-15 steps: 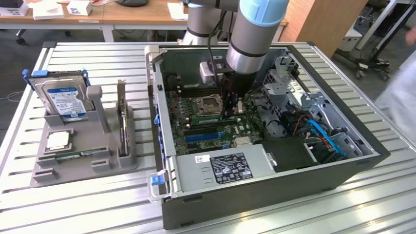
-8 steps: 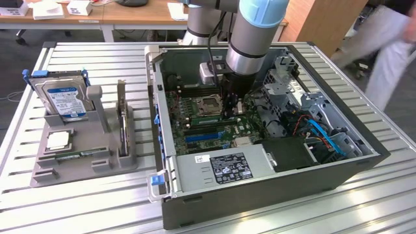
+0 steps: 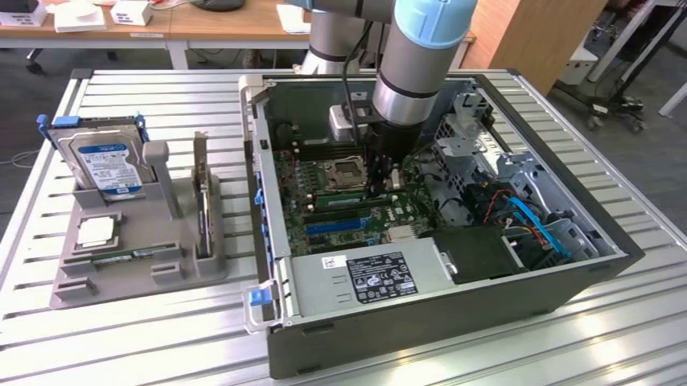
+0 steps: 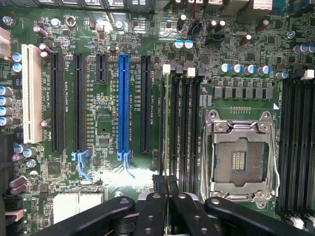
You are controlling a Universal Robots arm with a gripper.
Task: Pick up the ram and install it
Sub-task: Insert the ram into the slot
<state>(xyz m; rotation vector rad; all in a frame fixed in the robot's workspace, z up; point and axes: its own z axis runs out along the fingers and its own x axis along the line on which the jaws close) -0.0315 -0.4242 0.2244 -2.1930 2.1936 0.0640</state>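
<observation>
— Where is the ram (image 3: pixel 134 256) seen?
— It is seen upright in the gripper, at a memory slot. It is inside the open computer case (image 3: pixel 429 322).

— And the fingers (image 4: pixel 152 209)?
— They are closed together, and the thin ram stick is seen edge-on between them. The gripper (image 3: pixel 378 186) is lowered inside the case, over the motherboard (image 4: pixel 103 128), just above the end of the memory slots (image 4: pixel 182 123) beside the processor socket (image 4: pixel 239 160).

— How much room is left around it?
— Little. The arm (image 3: pixel 413 72) is hemmed in by the case wall (image 3: pixel 257 161) on the exterior view's left and the drive cage with blue cables (image 3: pixel 532 221) on its right. Bare surface is left along the near edge, to the right of the case and between the holder and the case.
</observation>
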